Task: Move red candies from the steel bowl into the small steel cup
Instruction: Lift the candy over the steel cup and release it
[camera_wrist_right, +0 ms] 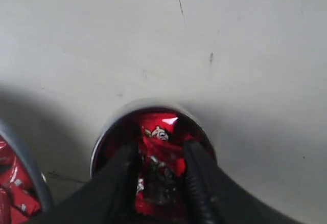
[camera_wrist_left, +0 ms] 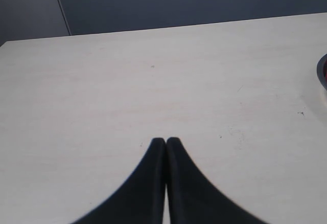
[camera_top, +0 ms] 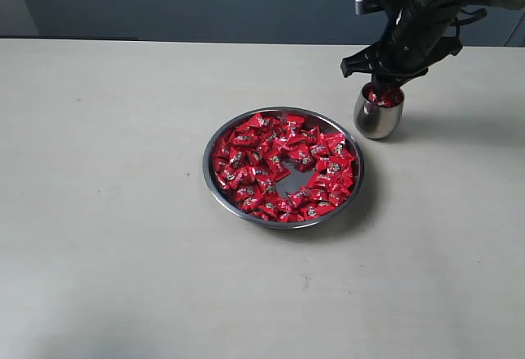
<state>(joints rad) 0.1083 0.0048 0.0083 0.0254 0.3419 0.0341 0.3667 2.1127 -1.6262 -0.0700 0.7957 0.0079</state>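
Nearest cam: steel bowl [camera_top: 207, 170] on table [camera_top: 107, 211], heaped w/ red candies [camera_top: 246, 158], bare patch right of centre. Lying every which way, so no single long axis to line up on.

Just beyond and to the right, apart from bowl rim: small steel cup [camera_top: 377, 120], upright, a few red wrappers inside.

Directly over cup mouth: right fingers [camera_wrist_right: 191, 157], spread, tips at rim level, straddling candy in the cup w/o visibly pinching it. Looks like a drop-off. Right arm [camera_top: 418, 31] angled down steeply from back-right.

Next pick, prob.: toward cam and left, into bowl's right-hand heap. Short hop, so right arm much the nearer.

Left fingers [camera_wrist_left: 153, 162] pressed together, empty, over table, only a sliver of bowl rim in that wrist view.
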